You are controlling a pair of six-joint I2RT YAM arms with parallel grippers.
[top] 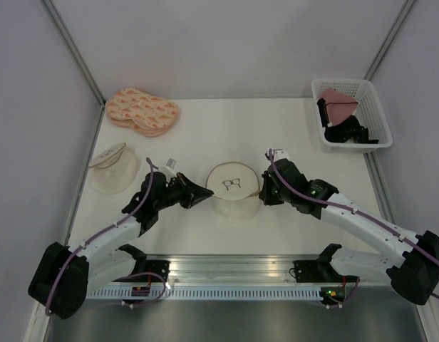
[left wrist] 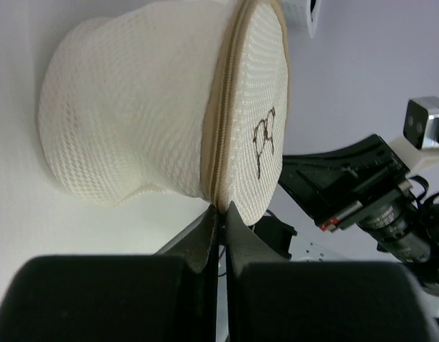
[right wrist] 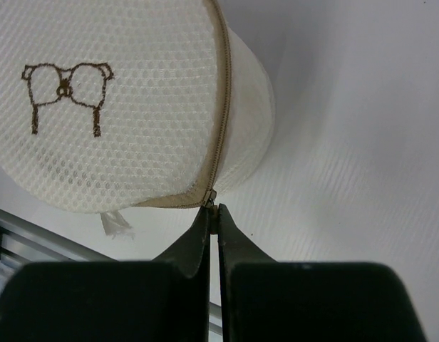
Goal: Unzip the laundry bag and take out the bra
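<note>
The laundry bag [top: 234, 191] is a round cream mesh pouch with a tan zip rim and a small dark mark on its face, at the table's middle front. It is in the upper part of the left wrist view [left wrist: 148, 107] and the right wrist view [right wrist: 112, 107]. My left gripper [top: 207, 192] is shut on the bag's zip rim [left wrist: 221, 210] at its left side. My right gripper [top: 263, 191] is shut on the tan zip pull [right wrist: 213, 208] at the bag's right side. The zip is closed. The bra is hidden, not visible through the mesh.
A plain translucent round pouch [top: 112, 168] lies at the left. A peach patterned padded pair [top: 141, 110] lies at the back left. A white basket [top: 350, 114] at the back right holds a pink garment [top: 336, 104] and dark items.
</note>
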